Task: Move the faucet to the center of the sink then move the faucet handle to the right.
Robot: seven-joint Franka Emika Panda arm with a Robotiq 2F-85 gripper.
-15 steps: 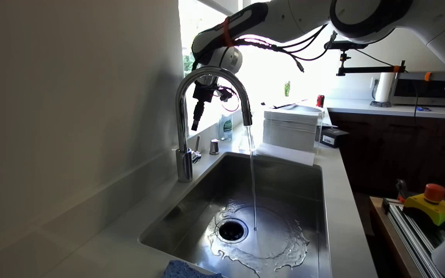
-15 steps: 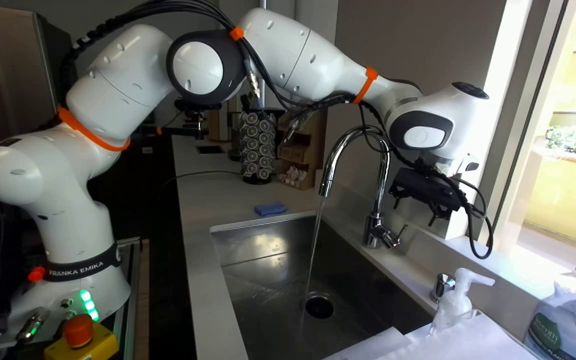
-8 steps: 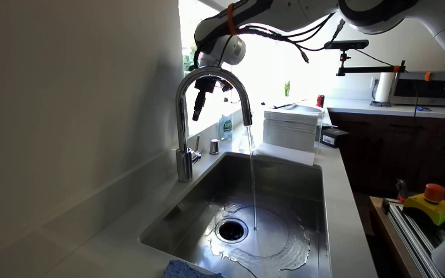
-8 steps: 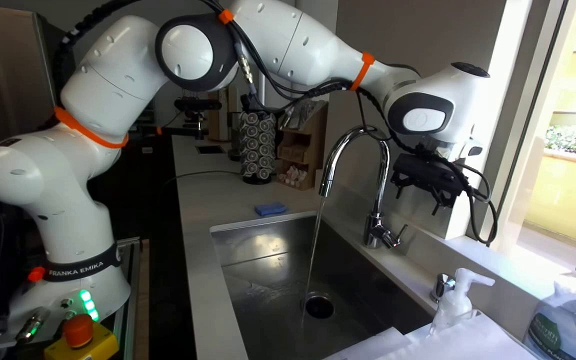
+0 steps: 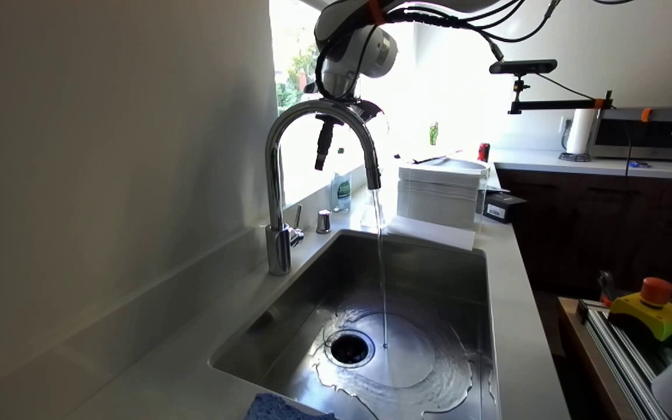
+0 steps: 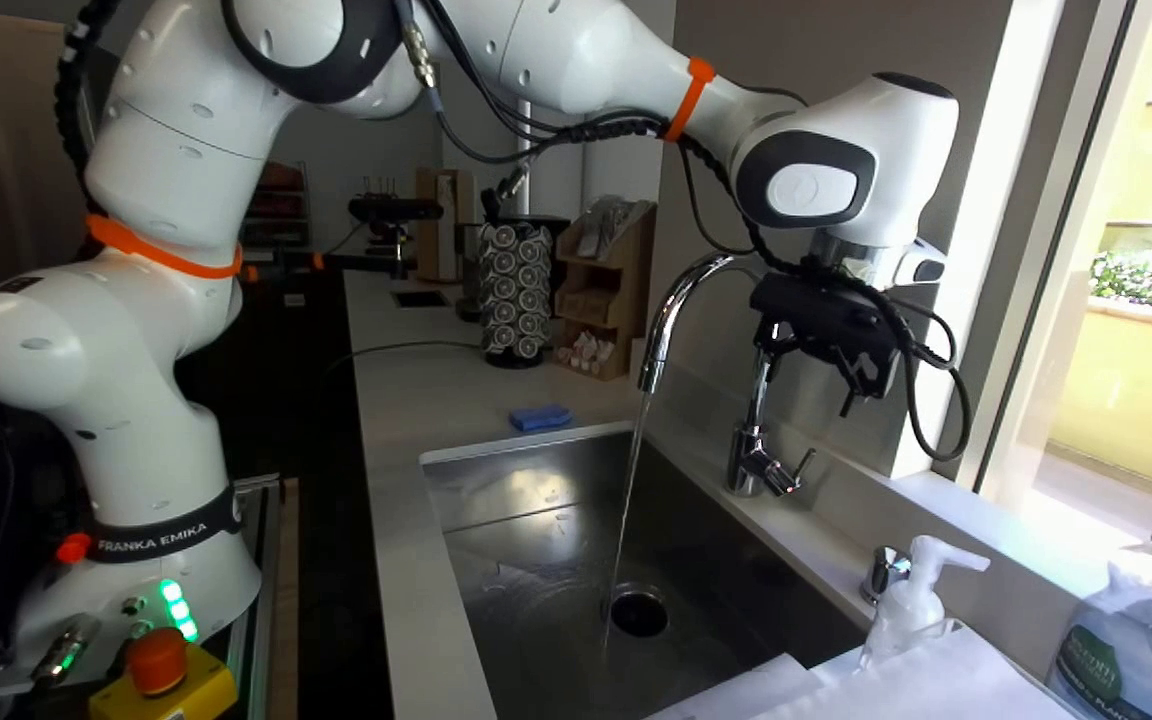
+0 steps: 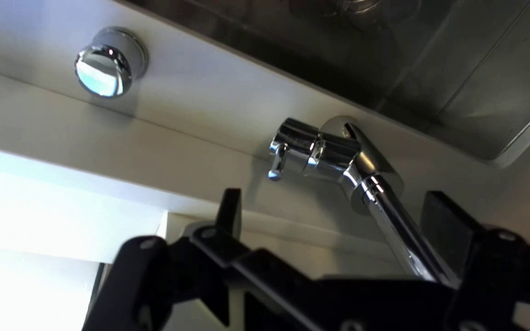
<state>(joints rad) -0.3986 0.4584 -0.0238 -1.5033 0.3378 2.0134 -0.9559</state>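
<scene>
Two black fingers (image 7: 231, 211) stand wide apart on one robot arm (image 6: 576, 55), and they grip nothing. One handle (image 7: 278, 162), a short stick, points up from the faucet (image 5: 275, 175). In both exterior views it is lower than the fingers and apart from them. In the wrist view it shows nearer the finger that is away from the tall pipe (image 7: 405, 232). The pipe slants across the gap, close to the other finger; whether they touch is hard to tell.

One faucet is there, on the bench (image 5: 517, 332) by the edge of one sink (image 5: 429, 262). Its one spout (image 5: 374, 175) hangs over the sink, maybe near enough to the middle, and water runs, so the handle has likely been moved already. The fingers are going up, away from it, and they could bump the pipe.

One thin stream of water (image 5: 381, 262) falls beside one drain hole (image 5: 349, 349). Also there: one shiny knob (image 7: 108, 64), one pump bottle (image 6: 908, 608), one bottle with a green lid (image 6: 1126, 625), one blue sponge (image 6: 540, 417) and one red can (image 5: 483, 152).
</scene>
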